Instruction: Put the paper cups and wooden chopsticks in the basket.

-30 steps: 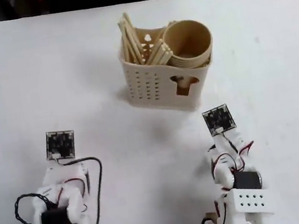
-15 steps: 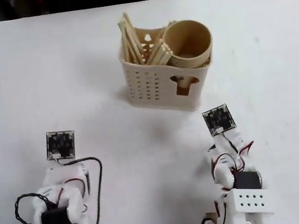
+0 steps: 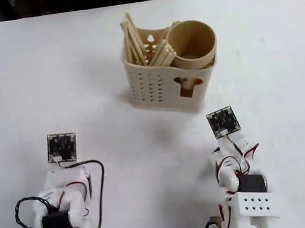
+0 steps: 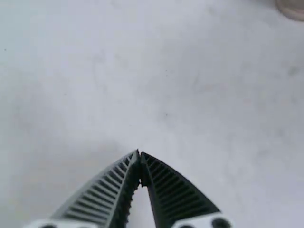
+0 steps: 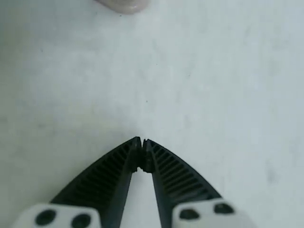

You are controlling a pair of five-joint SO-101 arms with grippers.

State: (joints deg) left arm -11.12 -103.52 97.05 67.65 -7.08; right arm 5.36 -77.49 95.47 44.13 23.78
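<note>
Already, in the high view, the basket (image 3: 165, 86) stood well ahead of both folded arms, nearer the right one. It was a pale perforated plastic box holding the nested tan paper cups (image 3: 192, 42) and the wooden chopsticks (image 3: 135, 39), whose long axes leaned upright against its wall. At the left wrist, the left fingers (image 4: 135, 164), dark and ribbed, were pressed together over the matte white counter (image 4: 142, 71). At the right wrist, the right fingers (image 5: 135, 147) met tip to tip likewise, pinching nothing; I judged nothing remained to pick up

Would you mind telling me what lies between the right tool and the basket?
Nothing: bare table runs from the right tool to the basket, as the high and right wrist views show.
</note>
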